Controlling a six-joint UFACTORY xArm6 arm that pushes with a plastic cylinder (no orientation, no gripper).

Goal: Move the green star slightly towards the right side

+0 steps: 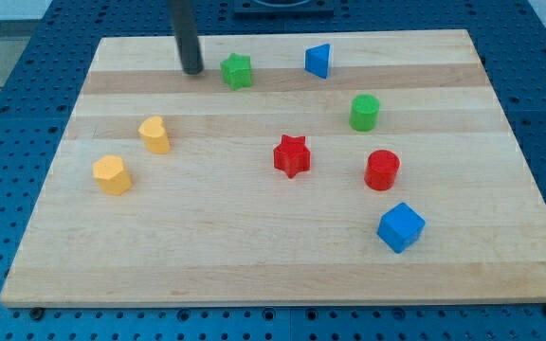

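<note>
The green star [237, 71] sits near the table's [254, 275] far edge, at about eleven o'clock from the red star [291, 155]. My tip [192, 70] stands just beside it at its nine o'clock, apparently not yet touching. There is no hand, only the rod, so nothing is grasped. The approach looks done; next comes a short, straight push toward three o'clock, stopping well short of the blue block [318, 61]. No containers are present.

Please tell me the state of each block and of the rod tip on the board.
my tip: on the board, left of the green star, small gap
green star: flat, untouched
blue triangle: free
green cylinder: upright
red star: flat
red cylinder: upright
blue cube: free
</note>
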